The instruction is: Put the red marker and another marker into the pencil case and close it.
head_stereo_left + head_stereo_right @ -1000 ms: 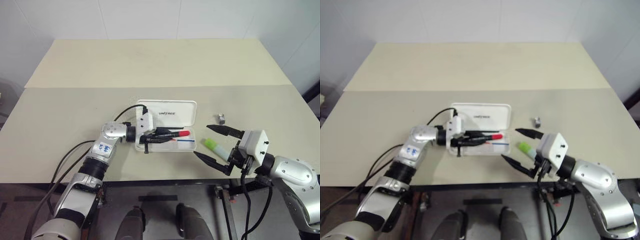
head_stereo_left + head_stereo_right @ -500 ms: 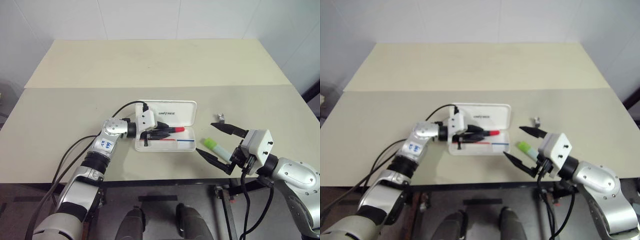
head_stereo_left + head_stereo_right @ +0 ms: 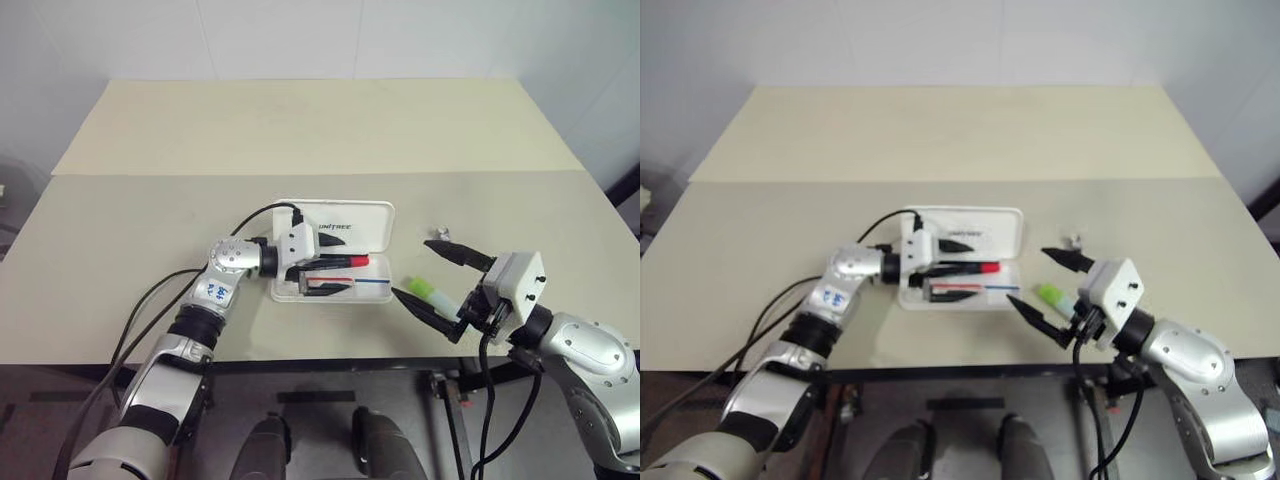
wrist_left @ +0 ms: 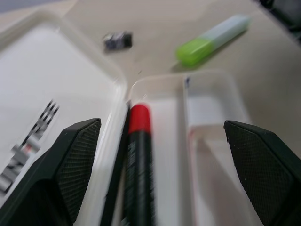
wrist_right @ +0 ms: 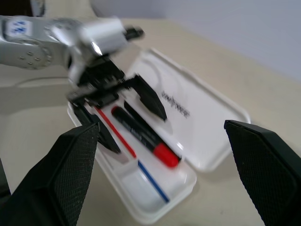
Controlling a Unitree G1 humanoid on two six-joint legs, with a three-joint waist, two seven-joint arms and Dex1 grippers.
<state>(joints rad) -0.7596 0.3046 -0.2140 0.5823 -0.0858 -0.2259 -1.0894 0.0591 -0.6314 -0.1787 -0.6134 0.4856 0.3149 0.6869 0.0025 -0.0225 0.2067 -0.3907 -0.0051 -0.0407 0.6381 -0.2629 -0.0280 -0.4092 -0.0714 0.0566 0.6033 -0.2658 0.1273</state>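
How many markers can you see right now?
2. The red marker lies inside the open pencil case; the green marker lies on the table right of it, below the right pincer.

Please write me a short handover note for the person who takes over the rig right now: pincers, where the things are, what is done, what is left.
Left pincer: open, empty, over the open pencil case.
Right pincer: open, empty, well above the green marker, not closed on it.
Red marker: lying in the case tray, released.
Green marker: on the table, right of the case.
Small grey clip: on the table beyond the green marker, not part of the job.
Done: red marker in.
Left: grasp the green marker, put it in, close the lid.
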